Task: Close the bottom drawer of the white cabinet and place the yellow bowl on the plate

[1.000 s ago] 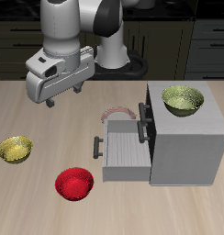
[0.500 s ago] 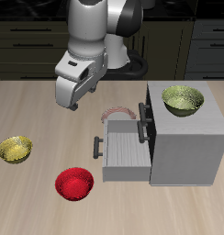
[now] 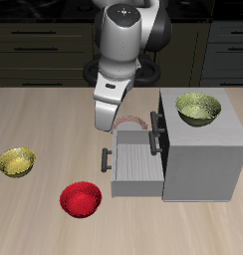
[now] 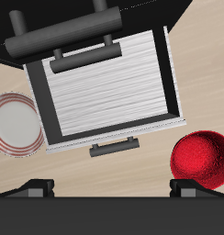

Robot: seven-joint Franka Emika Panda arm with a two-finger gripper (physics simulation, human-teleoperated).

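Here, your gripper, jaws apart and empty, hangs above the bottom drawer, pulled out from the white cabinet. The plate sits at its 12 o'clock, the red bowl at 8, the yellow bowl at 9.

Red bowl upright on the wooden table, near the table's front edge, showing again in the wrist view; wider greenish-yellow bowl well apart from the red bowl, farther back and raised above table level; dark kitchen cupboards behind the table.
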